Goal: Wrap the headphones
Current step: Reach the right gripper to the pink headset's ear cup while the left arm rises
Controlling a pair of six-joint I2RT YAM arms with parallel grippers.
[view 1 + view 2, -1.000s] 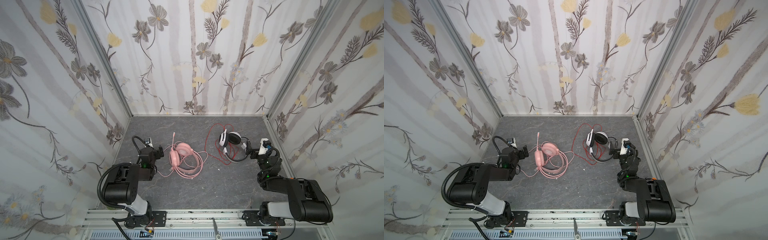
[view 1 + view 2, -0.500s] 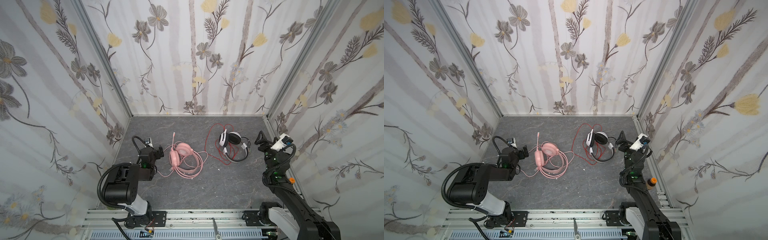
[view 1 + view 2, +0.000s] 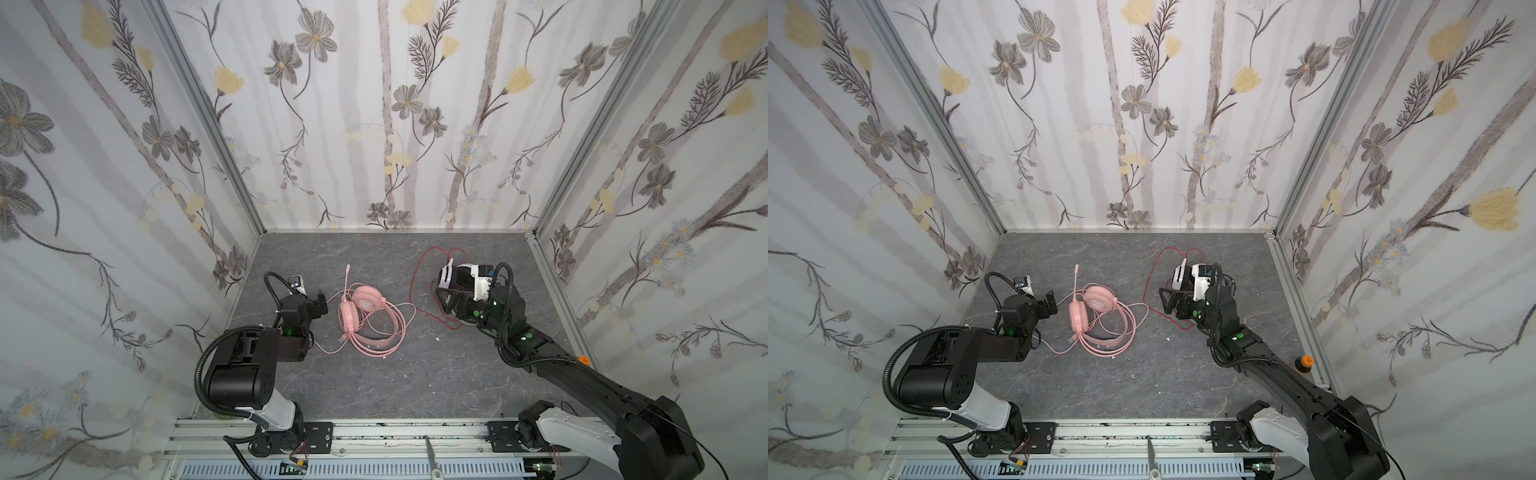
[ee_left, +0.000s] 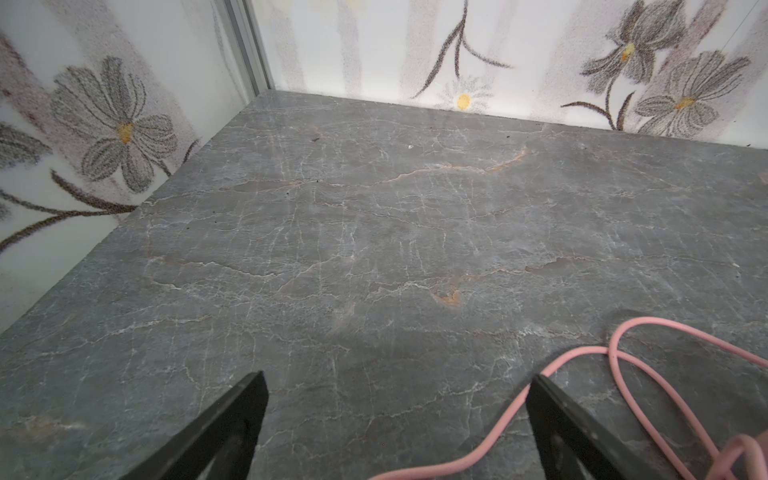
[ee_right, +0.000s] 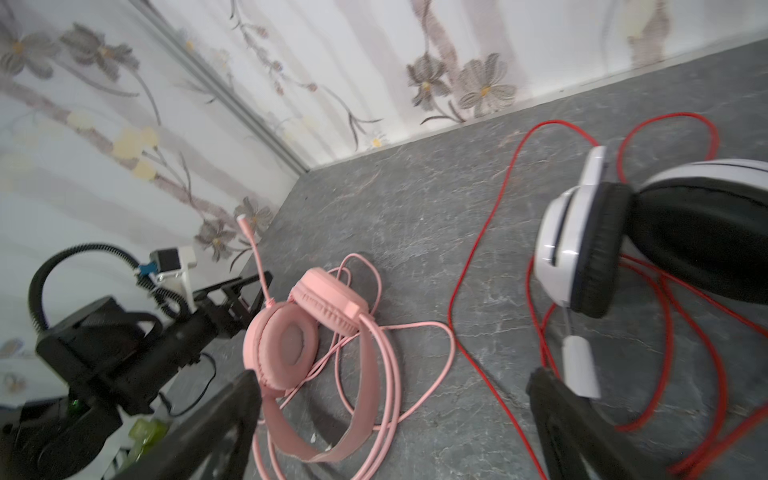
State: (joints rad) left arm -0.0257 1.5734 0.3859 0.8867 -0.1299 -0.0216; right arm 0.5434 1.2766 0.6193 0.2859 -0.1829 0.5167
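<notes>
The pink headphones (image 3: pixel 360 312) (image 3: pixel 1096 312) (image 5: pixel 299 332) lie left of the middle, with their pink cord (image 4: pixel 623 360) in loose loops and the mic boom pointing to the back wall. The white-and-black headphones (image 3: pixel 455 276) (image 3: pixel 1183 277) (image 5: pixel 582 249) lie at the right among a thin red cord (image 3: pixel 415 274) (image 5: pixel 478 257). My left gripper (image 3: pixel 320 300) (image 4: pixel 397 386) rests low beside the pink headset, open, with the pink cord passing one finger. My right gripper (image 3: pixel 451 305) (image 5: pixel 395 382) hovers open just in front of the white-and-black headset, over the red cord, holding nothing.
Flowered walls close in the grey stone floor (image 3: pixel 374 374) on three sides. An aluminium rail (image 3: pixel 415 432) with both arm bases runs along the front. A small bottle with an orange cap (image 3: pixel 1304 363) stands by the right wall's frame.
My right arm lifted from near the right wall and swung left to the white-and-black headset. The left arm and both headsets stayed put.
</notes>
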